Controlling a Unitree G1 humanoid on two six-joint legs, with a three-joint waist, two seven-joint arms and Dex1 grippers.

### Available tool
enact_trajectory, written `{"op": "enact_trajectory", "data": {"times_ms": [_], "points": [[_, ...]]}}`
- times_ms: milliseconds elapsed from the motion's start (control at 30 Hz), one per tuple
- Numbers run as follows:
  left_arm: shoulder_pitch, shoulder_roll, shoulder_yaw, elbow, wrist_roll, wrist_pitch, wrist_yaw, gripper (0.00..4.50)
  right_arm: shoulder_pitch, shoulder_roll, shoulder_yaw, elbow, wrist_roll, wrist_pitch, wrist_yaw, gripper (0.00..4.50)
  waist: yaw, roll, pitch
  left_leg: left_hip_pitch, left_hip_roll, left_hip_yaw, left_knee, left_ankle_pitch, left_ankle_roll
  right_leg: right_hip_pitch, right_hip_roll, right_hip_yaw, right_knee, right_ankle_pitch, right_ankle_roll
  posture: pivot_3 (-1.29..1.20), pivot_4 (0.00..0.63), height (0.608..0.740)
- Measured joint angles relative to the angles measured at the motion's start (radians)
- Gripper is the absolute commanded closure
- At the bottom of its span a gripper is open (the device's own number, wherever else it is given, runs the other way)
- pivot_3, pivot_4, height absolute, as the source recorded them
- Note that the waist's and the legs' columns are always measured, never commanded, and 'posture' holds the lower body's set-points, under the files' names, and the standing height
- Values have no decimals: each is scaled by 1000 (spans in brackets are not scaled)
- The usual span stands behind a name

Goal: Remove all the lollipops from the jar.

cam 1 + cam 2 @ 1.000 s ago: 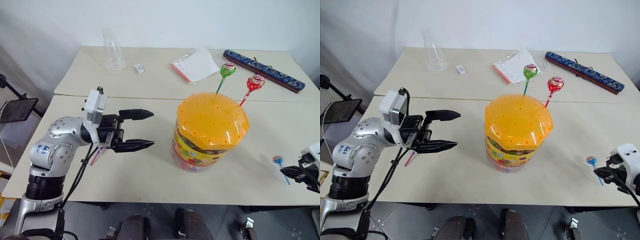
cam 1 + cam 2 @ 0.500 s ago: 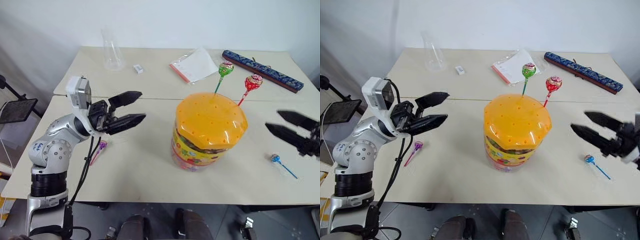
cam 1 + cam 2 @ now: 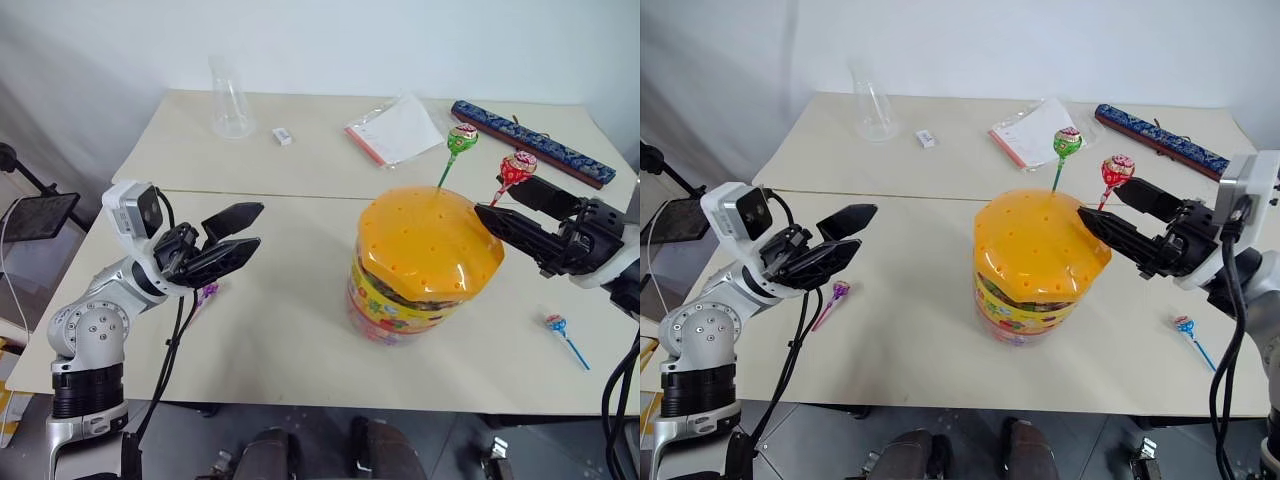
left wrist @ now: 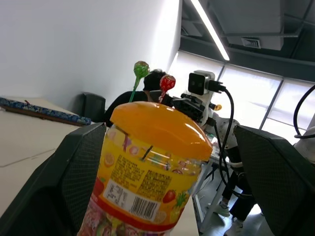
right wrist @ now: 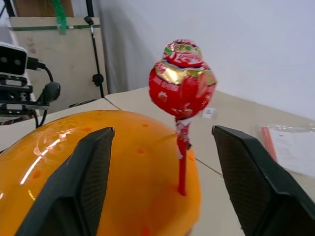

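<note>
You have the jar (image 3: pixel 425 265) standing on the near bench (image 3: pixel 290 350), right of centre: a round tub of clear plastic with a bright printed candy label and a glossy domed orange lid dotted with small holes. Two lollipops stand upright in the far side of that lid on thin sticks, a green-wrapped one (image 3: pixel 462 138) and, to its right, a red one (image 3: pixel 517 166) in crinkled foil.

Two more lie flat on the bench: a purple-wrapped one (image 3: pixel 207 293) to the left of the jar, under your left gripper, and a blue one (image 3: pixel 556 325) on a blue stick near the right edge.

Your left gripper (image 3: pixel 238 235) hangs above the bench left of the jar, well apart from it, its black textured jaws spread wide and holding nothing. Your right gripper (image 3: pixel 505 205) reaches in from the right at lid height. Its jaws are spread, one on either side of the red lollipop's stick, and in the right wrist view they touch neither the stick nor the lid.

On the far bench stand a clear plastic cup (image 3: pixel 229 98), a small white block (image 3: pixel 284 136), a flat plastic bag (image 3: pixel 397 130) and a long dark patterned bar (image 3: pixel 527 140).
</note>
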Motion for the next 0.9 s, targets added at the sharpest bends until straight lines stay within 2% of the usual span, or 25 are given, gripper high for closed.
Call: {"op": "enact_trajectory", "data": {"times_ms": [100, 233, 300, 367, 467, 567, 700, 800, 900], "points": [[-15, -11, -8, 6, 6, -23, -8, 96, -13, 0, 6, 11, 1, 2, 10, 3012, -2, 0, 0, 0, 0, 1, 0, 0, 1, 0, 0, 0, 0, 0, 0, 0, 150, 740], [-36, -24, -15, 9, 7, -35, -13, 96, -31, 4, 2, 27, 25, 4, 13, 4454, -2, 0, 0, 0, 0, 0, 0, 0, 1, 0, 0, 0, 0, 0, 0, 0, 150, 740], [-54, -45, -17, 10, 5, -38, -13, 96, -54, 37, -44, 52, 101, 8, -11, 4485, -1, 0, 0, 0, 0, 0, 0, 0, 1, 0, 0, 0, 0, 0, 0, 0, 150, 740], [-69, -52, -24, 12, 1, -37, -14, 96, -59, 20, -82, 56, 152, 27, -17, 4485, -2, 0, 0, -1, 0, 0, 0, 0, 1, 0, 0, 0, 0, 0, 0, 0, 150, 740], [-89, -51, -37, 16, 3, -38, -36, 96, -48, -62, -171, 107, 213, 83, -17, 4485, 1, 0, 0, -1, 0, 0, 0, 0, 2, 0, 0, -1, 0, 0, 0, 0, 150, 740], [-96, -36, -80, 9, 26, -43, -89, 96, -28, -172, -284, 250, 217, 136, -34, 4485, 2, 0, 0, -1, -1, 1, 0, 0, 4, 0, -1, 0, -3, 0, 0, 0, 150, 740], [-89, 24, -140, -52, 89, -72, -171, 96, 152, -326, -316, 407, -14, 153, -7, 4485, -1, 0, 0, -1, -1, 2, 0, -1, 4, 0, -1, 0, -5, 0, 0, 0, 150, 740], [-61, 54, -162, -114, 121, -87, -181, 96, 312, -382, -238, 480, -217, 129, 36, 4485, -6, 1, -1, -1, -1, 3, -1, -1, 4, 0, 0, 1, -5, 0, 0, 0, 150, 740], [1, 70, -160, -178, 121, -85, -164, 96, 345, -382, -164, 572, -365, 84, 36, 4485, -14, 3, -1, -1, -1, 4, -1, -1, 4, 0, 0, 2, -5, 0, 1, 0, 150, 740]]}}
